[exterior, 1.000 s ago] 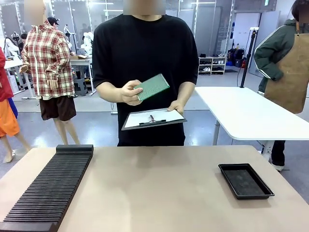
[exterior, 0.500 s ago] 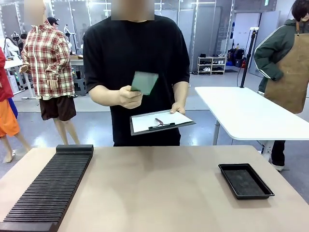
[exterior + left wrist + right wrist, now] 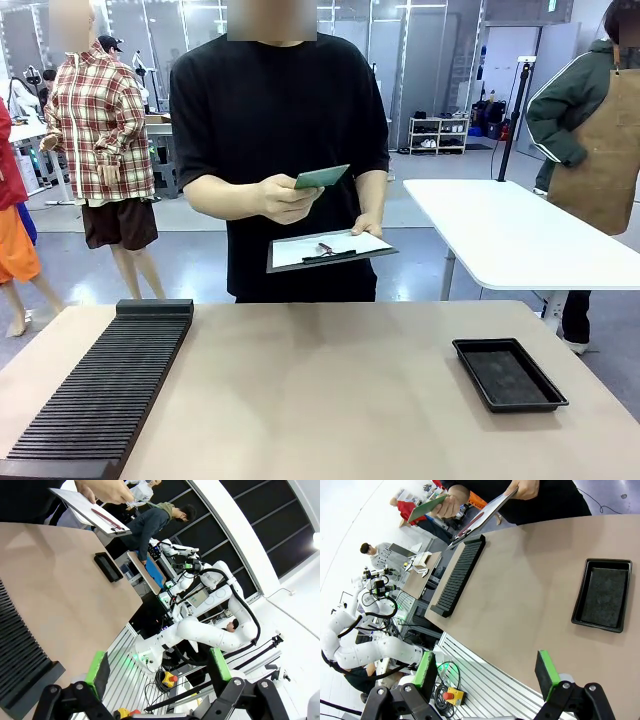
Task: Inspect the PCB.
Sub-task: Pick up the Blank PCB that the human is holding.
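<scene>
1. The thin green rectangular PCB (image 3: 322, 177) was held in the person's hand (image 3: 283, 197) at chest height, beyond the far edge of the tan table (image 3: 330, 400). It was tilted almost edge-on to the front camera.
2. The PCB sat above and apart from a dark clipboard with white paper (image 3: 330, 250), which the person's other hand (image 3: 366, 224) gripped at one side.
3. A dark pen or clip lay on the paper. Any writing there, or marking on the board, was too small to read.
4. The left gripper (image 3: 157, 665) was released, its green pads wide apart with nothing between them.
5. The right gripper (image 3: 485, 670) was likewise spread and held nothing, short of the table's near edge.
6. A shallow black rectangular tray (image 3: 508, 374) lay on the table toward the robot's right. A long black slotted rack (image 3: 105, 390) ran along the left side, well apart from it.
</scene>
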{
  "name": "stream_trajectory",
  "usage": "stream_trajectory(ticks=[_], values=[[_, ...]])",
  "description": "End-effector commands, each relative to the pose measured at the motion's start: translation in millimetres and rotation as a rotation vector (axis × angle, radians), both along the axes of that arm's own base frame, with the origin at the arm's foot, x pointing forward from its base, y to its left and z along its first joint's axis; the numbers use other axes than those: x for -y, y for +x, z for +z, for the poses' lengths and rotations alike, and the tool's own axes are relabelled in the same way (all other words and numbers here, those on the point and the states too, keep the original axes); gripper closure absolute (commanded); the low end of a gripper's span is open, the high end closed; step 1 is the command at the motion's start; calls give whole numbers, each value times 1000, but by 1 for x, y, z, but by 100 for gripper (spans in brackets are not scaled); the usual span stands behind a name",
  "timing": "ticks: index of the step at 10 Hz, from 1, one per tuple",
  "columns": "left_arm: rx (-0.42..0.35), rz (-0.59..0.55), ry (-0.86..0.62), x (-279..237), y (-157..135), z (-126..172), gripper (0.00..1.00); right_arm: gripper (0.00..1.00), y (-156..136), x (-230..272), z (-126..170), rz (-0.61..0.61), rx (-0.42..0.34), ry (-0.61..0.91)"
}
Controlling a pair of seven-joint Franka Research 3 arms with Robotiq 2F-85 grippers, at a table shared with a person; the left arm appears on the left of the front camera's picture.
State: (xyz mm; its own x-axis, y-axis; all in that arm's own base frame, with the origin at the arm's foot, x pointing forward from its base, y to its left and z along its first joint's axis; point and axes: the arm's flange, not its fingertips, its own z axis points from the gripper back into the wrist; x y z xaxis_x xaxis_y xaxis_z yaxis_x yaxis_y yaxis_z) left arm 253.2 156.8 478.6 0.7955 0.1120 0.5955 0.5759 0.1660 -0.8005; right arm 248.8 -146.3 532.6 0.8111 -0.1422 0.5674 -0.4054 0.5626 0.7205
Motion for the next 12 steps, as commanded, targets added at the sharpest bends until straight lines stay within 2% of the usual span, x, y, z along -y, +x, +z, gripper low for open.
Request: stream_trajectory(ticks=[1,12], values=[[12,7,9,-1,0,5,0,0,1,0,0,6,19,4],[12,7,9,-1,0,5,0,0,1,0,0,6,19,4]])
